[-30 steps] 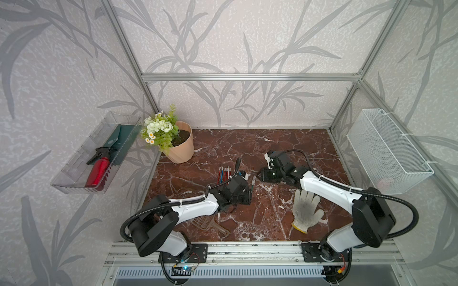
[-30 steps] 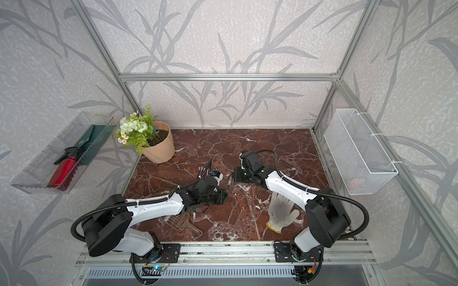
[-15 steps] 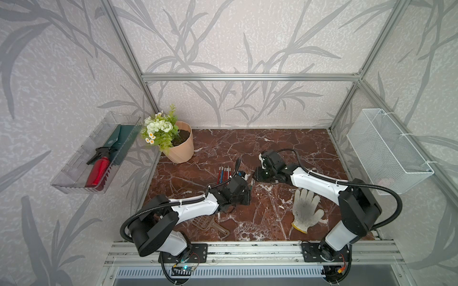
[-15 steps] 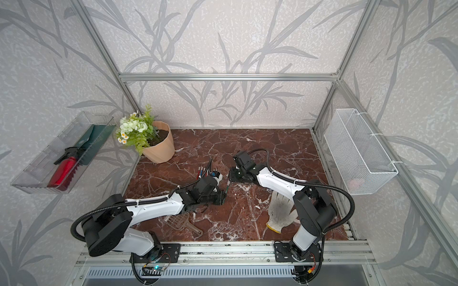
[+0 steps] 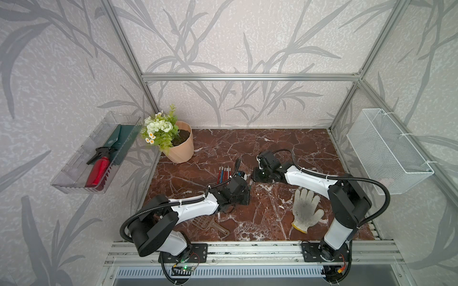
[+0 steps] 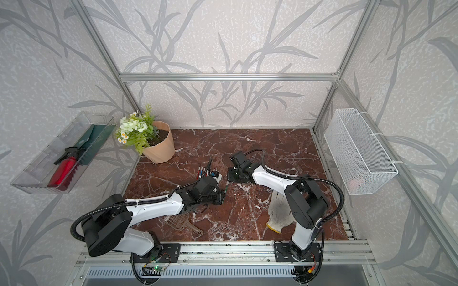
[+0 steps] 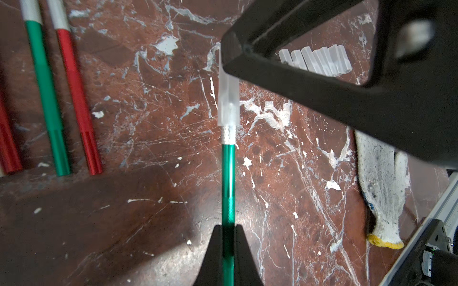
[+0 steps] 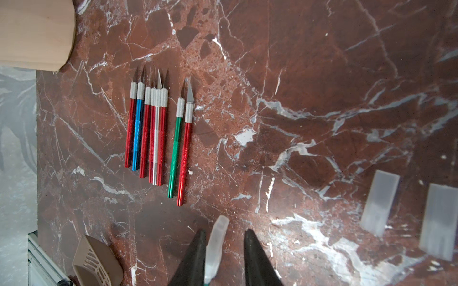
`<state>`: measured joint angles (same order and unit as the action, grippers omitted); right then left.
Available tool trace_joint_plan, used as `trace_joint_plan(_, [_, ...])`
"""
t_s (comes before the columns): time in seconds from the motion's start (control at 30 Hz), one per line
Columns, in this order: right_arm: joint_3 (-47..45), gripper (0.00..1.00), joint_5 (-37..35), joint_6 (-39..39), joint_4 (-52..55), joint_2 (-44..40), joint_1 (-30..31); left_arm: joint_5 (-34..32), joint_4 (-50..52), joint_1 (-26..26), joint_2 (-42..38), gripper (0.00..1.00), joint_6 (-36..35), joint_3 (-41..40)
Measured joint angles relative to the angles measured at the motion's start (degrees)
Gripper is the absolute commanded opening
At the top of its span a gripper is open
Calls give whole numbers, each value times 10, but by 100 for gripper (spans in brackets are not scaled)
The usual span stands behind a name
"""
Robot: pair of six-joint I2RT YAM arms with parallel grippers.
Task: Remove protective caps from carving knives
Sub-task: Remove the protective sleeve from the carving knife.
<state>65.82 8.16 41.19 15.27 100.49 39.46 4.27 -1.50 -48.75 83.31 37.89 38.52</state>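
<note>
Near the held green knife point(image 7: 228, 178) lie bare knives point(image 8: 158, 133), loose caps point(image 7: 319, 60), glove point(image 5: 306, 210)

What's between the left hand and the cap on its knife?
Between left hand and cap: only that knife, its green handle then silver collar. Shows in the left wrist view.

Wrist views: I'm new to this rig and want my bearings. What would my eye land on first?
The green carving knife pinched in the left gripper, while the right gripper has its fingers either side of the translucent cap on its tip. Next, the row of bare-bladed knives on the red marble table, and the cluster of loose caps on the same table.
</note>
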Motion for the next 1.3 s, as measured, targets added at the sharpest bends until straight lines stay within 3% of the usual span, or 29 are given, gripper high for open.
trace_joint_plan(0.37, [9,21,3,6,-5,19,2,-2,12,0,0,6,0,7])
trace_joint_plan(0.87, [19,6,11,19,-21,27,2,-6,30,0,1,6,1,18])
trace_joint_plan(1.3, [19,3,24,36,-30,27,-8,-12,27,-2,0,6,2,18])
